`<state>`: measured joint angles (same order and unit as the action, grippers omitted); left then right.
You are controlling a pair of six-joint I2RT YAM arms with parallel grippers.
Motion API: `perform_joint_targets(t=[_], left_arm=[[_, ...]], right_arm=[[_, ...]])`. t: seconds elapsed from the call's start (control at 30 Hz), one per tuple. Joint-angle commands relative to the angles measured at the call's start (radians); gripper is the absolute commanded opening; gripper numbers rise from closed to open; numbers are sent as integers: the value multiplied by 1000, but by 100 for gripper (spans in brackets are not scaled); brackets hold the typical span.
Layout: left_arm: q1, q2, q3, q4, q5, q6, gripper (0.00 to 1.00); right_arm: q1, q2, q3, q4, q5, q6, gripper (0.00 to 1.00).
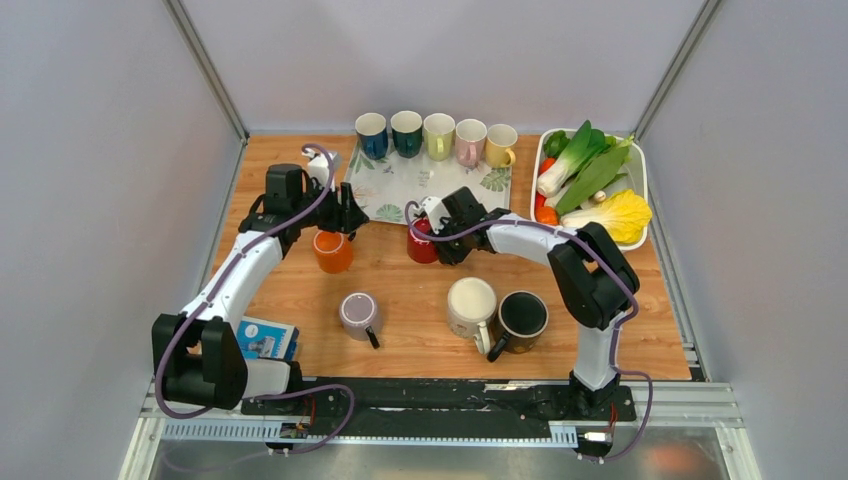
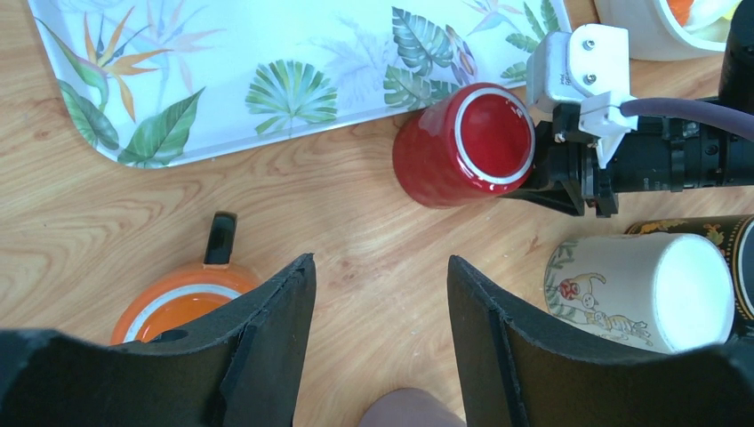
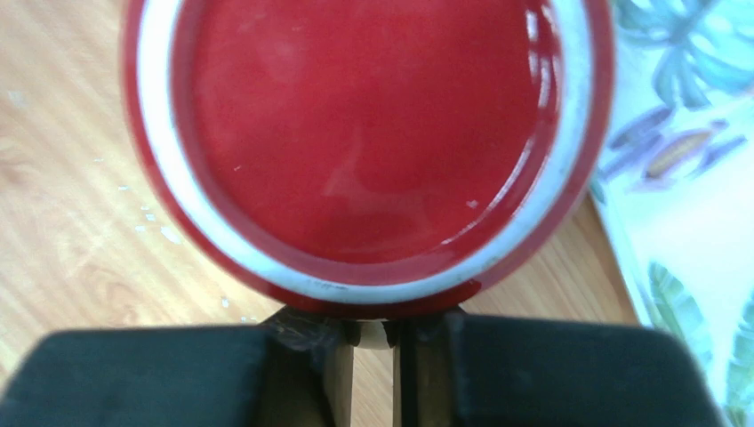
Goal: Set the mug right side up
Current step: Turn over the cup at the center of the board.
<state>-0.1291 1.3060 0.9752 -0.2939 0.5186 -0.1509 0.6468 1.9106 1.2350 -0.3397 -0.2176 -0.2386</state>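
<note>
The red mug [image 1: 421,243] stands mouth down on the wooden table, just off the tray's near edge. Its base with a white foot ring [image 3: 364,133] faces up and fills the right wrist view. My right gripper [image 3: 373,334] sits against the mug's side, jaws nearly together on a pale bit of the handle. The left wrist view shows the same mug [image 2: 462,142] with the right gripper [image 2: 547,173] at its right. My left gripper [image 2: 381,262] hangs open over bare wood beside an orange mug [image 2: 182,302], holding nothing.
A leaf-print tray [image 1: 400,185] lies behind, with several upright mugs [image 1: 438,135] along its far edge. A white bin of vegetables [image 1: 640,160] stands at the back right. Nearer are a mauve mug [image 1: 358,312], a cream mug [image 1: 471,305], a black mug [image 1: 521,315] and a blue booklet [image 1: 265,338].
</note>
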Motion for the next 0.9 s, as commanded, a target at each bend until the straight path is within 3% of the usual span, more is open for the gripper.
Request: perform_joint_targets(t=[0.0, 0.03, 0.17, 0.37, 0.53, 0.6, 0.7, 0.87], left_arm=[[2, -27, 2, 43, 29, 28, 63], [1, -28, 3, 53, 44, 60, 63], [-12, -63, -25, 110, 38, 243, 64], [-101, -165, -120, 201, -34, 705, 66], [-227, -249, -301, 461, -219, 980, 70], [-266, -255, -358, 577, -260, 1069, 71], [-323, -233, -422, 766, -328, 1201, 71], [-432, -94, -492, 1162, -446, 1372, 70]], right_arm=[[-3, -23, 38, 44, -59, -45, 4], [-5, -41, 43, 39, -63, -50, 0], [-41, -124, 95, -20, -171, -87, 0], [-168, -96, 259, -180, -510, -110, 0], [-275, 3, 357, -214, -878, -39, 0], [-305, 31, 348, -136, -1038, 54, 0], [-325, 58, 275, 131, -1271, 313, 0], [-317, 105, 205, 537, -1419, 674, 0]])
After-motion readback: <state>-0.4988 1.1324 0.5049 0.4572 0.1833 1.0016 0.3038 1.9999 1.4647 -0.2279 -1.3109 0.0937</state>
